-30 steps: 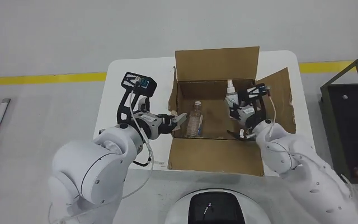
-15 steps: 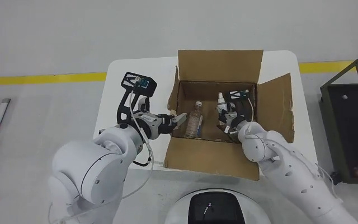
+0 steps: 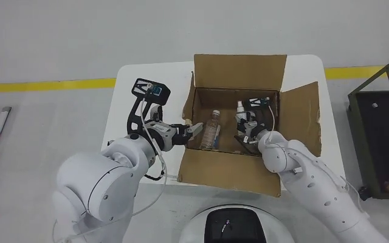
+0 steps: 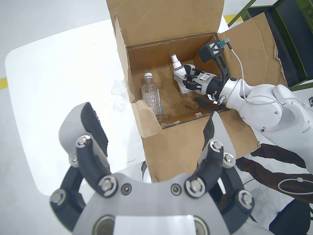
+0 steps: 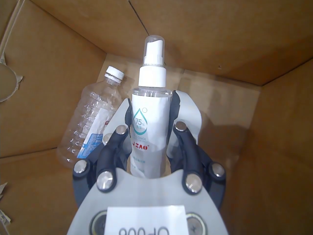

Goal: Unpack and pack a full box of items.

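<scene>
An open cardboard box (image 3: 240,73) (image 4: 166,13) (image 5: 207,20) stands on the white table (image 3: 146,79). Inside it my right gripper (image 5: 150,108) (image 3: 243,124) (image 4: 184,75) is shut on a white spray bottle (image 5: 151,103) (image 3: 240,110) (image 4: 177,68), held low over the box floor. A clear plastic water bottle (image 3: 211,129) (image 4: 152,96) (image 5: 90,121) lies on the box floor, beside the spray bottle. My left gripper (image 4: 151,125) (image 3: 193,129) stands open just outside the box's left wall, holding nothing.
The box flaps (image 3: 301,112) stand open on all sides. A dark green rack (image 3: 369,121) (image 4: 281,8) stands off the table's right edge. A yellow floor line (image 3: 55,85) runs behind the table. Bare table top lies left of the box.
My right gripper moved left and down into the box with the spray bottle, and the box shifted slightly. The left arm kept still.
</scene>
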